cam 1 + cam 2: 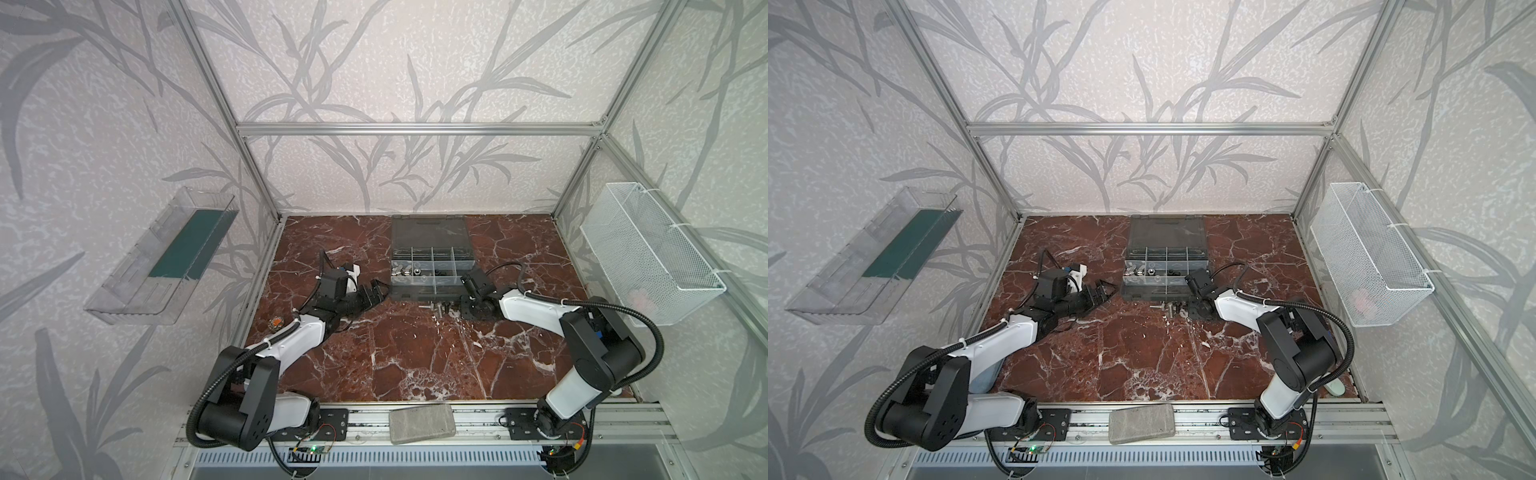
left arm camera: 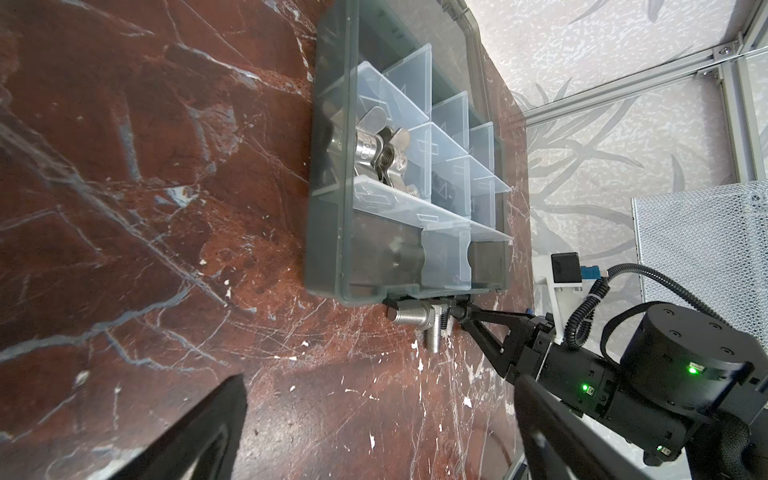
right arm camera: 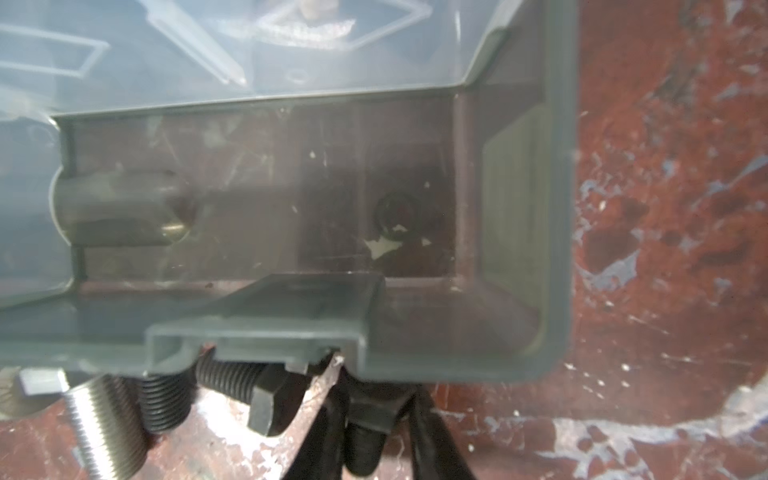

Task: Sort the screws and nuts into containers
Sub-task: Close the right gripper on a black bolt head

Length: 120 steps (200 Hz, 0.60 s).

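Black and short, a screw (image 3: 365, 436) is caught between the tips of the right claw (image 2: 459, 311). Its jaws appear drawn in tight against the screw. This is low on the table (image 1: 415, 365), hard against the near wall of the organizer case (image 1: 428, 293), which is set at the middle of the table's far edge. Other black screws (image 3: 266, 399) and silver screws (image 2: 411, 318) are crowded just beside it. The left claw (image 1: 376, 291) is held wide apart and empty by the case's near left corner. Wing nuts (image 2: 374, 153) are lodged in one cell.

The grip should be proven firm before any lift. The screw is best raised straight up, kept clear of the latch lip and of its neighbours. It should then be carried over a cell kept for screws and released low.
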Available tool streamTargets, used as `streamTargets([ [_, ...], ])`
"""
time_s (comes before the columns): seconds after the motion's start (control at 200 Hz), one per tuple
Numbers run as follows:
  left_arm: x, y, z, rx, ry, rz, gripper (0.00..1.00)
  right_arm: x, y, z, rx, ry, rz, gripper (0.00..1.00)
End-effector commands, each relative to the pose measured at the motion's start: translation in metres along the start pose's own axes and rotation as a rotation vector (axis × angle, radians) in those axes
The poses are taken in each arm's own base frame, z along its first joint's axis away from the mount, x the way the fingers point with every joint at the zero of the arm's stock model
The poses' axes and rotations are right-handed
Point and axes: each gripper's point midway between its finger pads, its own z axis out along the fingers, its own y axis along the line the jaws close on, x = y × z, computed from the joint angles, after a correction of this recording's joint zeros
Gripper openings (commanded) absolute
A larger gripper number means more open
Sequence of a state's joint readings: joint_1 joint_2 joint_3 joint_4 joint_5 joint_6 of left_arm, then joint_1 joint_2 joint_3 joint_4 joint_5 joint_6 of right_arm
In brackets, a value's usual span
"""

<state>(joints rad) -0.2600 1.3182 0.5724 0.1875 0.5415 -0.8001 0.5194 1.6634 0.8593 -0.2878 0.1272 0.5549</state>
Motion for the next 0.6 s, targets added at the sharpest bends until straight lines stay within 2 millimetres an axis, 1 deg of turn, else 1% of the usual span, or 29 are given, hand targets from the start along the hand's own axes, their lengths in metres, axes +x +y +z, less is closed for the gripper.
streamTargets([
  [0.0,-0.001,0.002,-0.002,-0.013,-0.01,0.013,0.98,0.018,-0.004,0.009,0.023,0.069,-0.022,0.19],
  [0.085,-0.001,0.003,-0.002,-0.015,-0.012,0.013,0.98,0.017,-0.003,0.009,0.018,0.069,-0.026,0.12],
  [0.33,-0.001,0.004,-0.002,-0.018,-0.013,0.015,0.98,0.017,-0.005,0.007,0.022,0.064,-0.046,0.0],
  [0.465,-0.001,0.004,-0.002,-0.019,-0.012,0.014,0.98,0.013,-0.003,0.001,0.015,0.054,-0.071,0.0],
  [0.53,-0.001,0.005,-0.002,-0.02,-0.012,0.013,0.98,0.01,-0.002,-0.007,0.008,0.045,-0.086,0.0],
  [0.595,-0.001,0.004,-0.002,-0.018,-0.012,0.013,0.98,0.005,-0.001,-0.018,0.001,0.034,-0.104,0.0],
])
